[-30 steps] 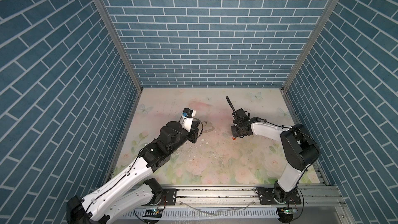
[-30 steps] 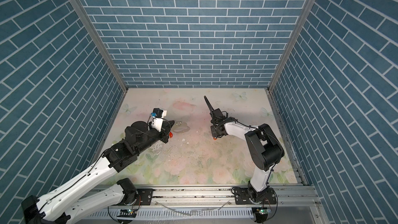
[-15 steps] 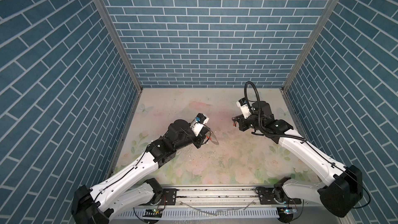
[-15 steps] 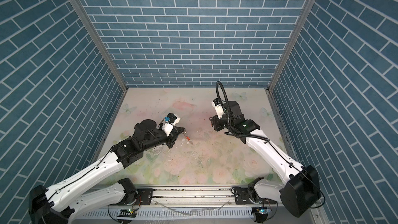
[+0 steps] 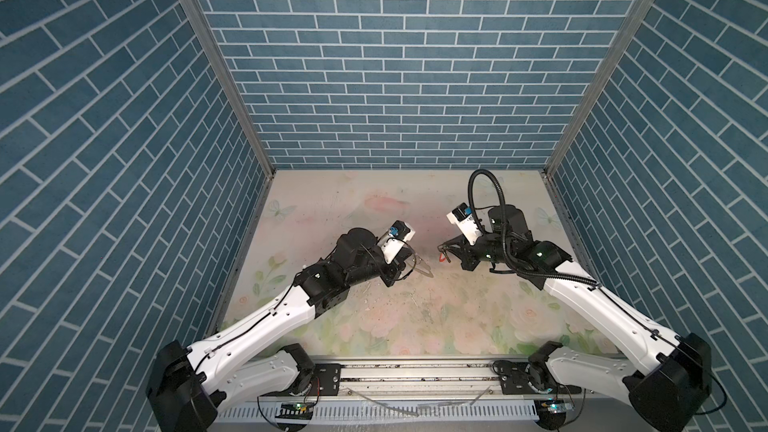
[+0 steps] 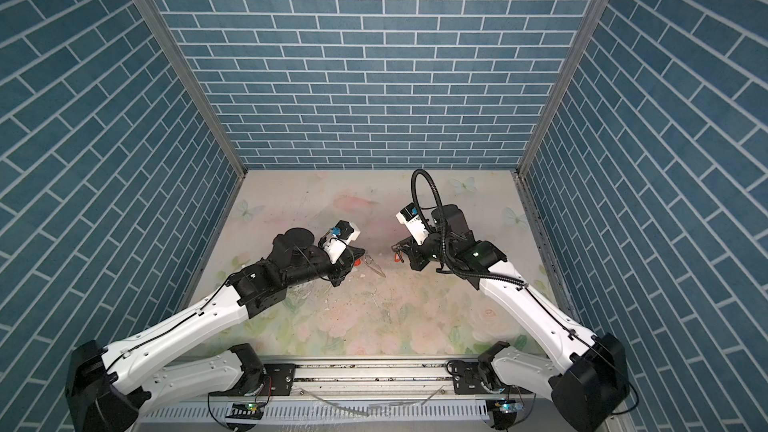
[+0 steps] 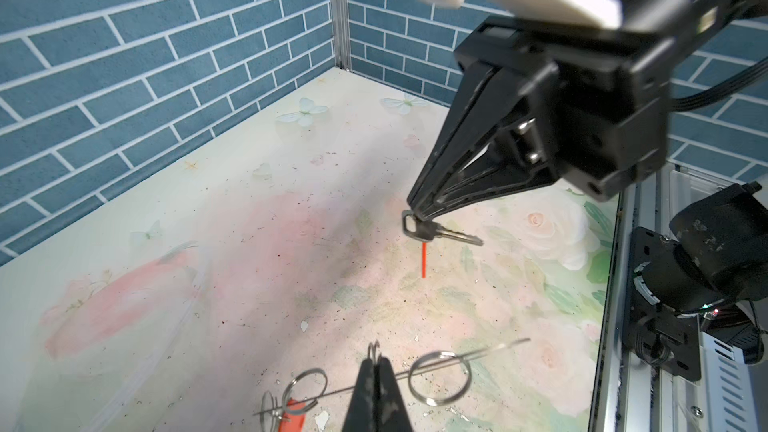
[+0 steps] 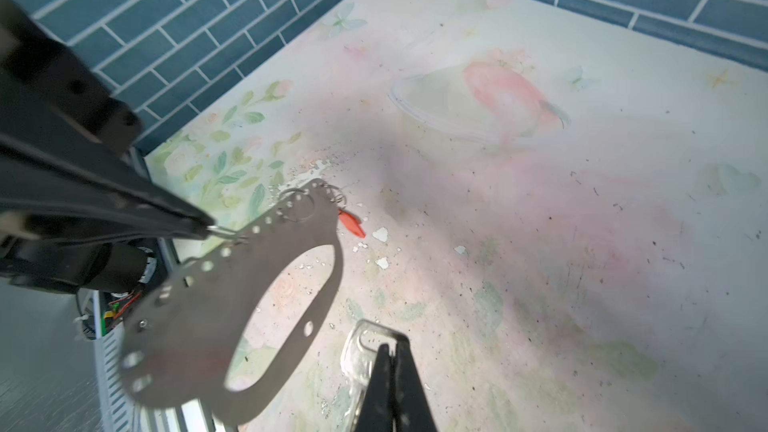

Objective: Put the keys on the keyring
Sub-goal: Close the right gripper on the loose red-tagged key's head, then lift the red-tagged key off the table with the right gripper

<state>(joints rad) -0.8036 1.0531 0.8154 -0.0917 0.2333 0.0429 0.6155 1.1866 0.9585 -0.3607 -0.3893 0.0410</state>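
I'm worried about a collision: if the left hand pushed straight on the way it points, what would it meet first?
Probably the key pinched in the right hand, just off its line; the left hand might instead slip under it onto the table. Depth is unclear.

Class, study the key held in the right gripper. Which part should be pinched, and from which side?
Probably best: pinch the key by its flat head, across the two broad faces beside the slot, approaching from the head's side edge, as the right gripper does. The slot and blade stay free, and the orange tag hangs below.
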